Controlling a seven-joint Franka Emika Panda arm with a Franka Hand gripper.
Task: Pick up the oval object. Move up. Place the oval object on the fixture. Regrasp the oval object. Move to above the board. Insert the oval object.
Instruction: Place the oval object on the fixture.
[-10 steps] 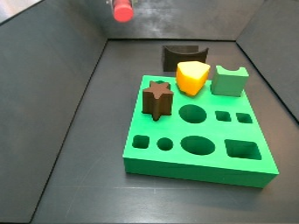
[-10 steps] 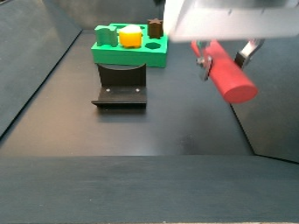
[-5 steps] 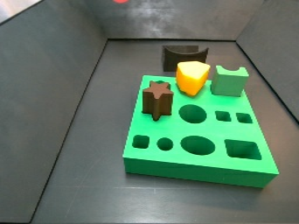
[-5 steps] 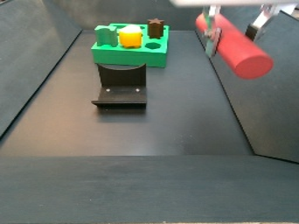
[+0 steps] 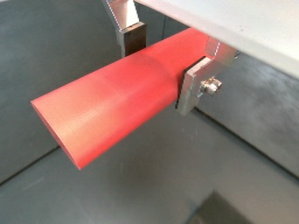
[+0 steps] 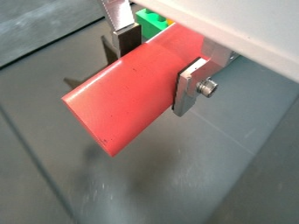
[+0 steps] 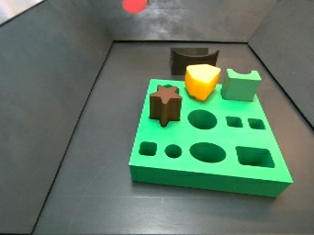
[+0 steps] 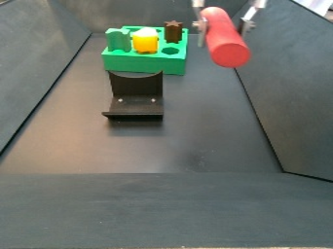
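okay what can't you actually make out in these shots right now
- End effector: both wrist views show it shut on the peg; both side views cut it off at the top edge.
- Peg's far end: hidden behind the wrist housing in both wrist views.
- Fixture: in a side view its lower part is mostly hidden behind the yellow wedge.
- Board: a side view shows it too small to tell the holes.

Gripper (image 5: 163, 54) gripping oval object (image 5: 117, 101), hanging high; bare floor (image 8: 156, 146) lying around fixture (image 8: 134, 97), board (image 7: 208, 138).
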